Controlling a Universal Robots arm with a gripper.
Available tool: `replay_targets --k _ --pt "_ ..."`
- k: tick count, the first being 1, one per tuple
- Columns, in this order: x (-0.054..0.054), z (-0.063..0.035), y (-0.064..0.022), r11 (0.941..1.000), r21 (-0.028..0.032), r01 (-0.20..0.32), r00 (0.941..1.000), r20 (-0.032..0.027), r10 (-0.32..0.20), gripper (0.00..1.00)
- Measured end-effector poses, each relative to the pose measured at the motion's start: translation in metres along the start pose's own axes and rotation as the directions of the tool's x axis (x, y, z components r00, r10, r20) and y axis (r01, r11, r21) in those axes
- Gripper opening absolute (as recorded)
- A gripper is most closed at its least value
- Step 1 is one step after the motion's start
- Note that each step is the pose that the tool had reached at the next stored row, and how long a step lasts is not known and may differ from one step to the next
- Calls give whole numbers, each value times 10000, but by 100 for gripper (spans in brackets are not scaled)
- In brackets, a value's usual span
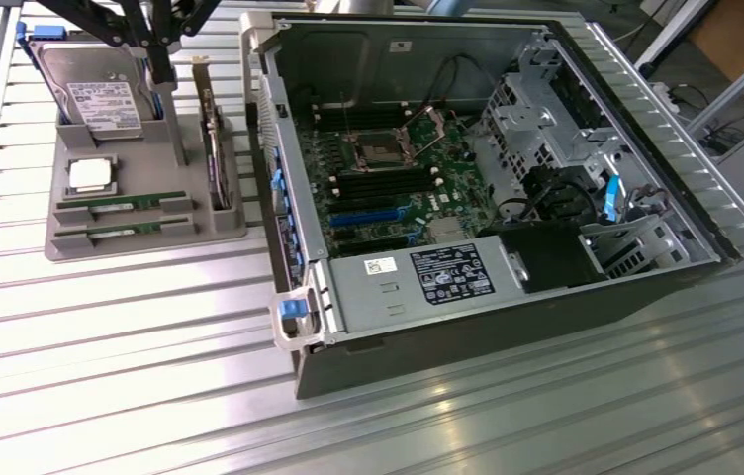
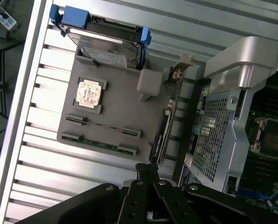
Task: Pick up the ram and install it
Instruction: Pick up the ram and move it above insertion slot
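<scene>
Ribbed metal tabletop (image 1: 108, 327) beneath grey tray (image 1: 141, 176); gripper (image 2: 147, 169) closed and empty.

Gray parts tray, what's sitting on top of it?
On the tray: a hard drive, a silver processor, two ram sticks and an upright card. Whatever lies beneath the hard drive is covered.

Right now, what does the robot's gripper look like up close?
The gripper is mostly black: a broad rounded body, then angular link bars joined by round pivot bolts, tapering to a narrow tip.
</scene>
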State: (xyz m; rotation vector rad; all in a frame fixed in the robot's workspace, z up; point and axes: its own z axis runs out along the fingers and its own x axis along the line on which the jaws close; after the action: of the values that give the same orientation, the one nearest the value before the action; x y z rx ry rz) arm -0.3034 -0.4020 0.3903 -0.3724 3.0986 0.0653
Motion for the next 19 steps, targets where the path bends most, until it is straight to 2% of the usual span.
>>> replay_targets --k 8,19 --pt "0 0 0 9985 -13 540 9985 -21 -540 10" --pt "0 0 0 9949 -25 1009 9949 -39 -1009 10"
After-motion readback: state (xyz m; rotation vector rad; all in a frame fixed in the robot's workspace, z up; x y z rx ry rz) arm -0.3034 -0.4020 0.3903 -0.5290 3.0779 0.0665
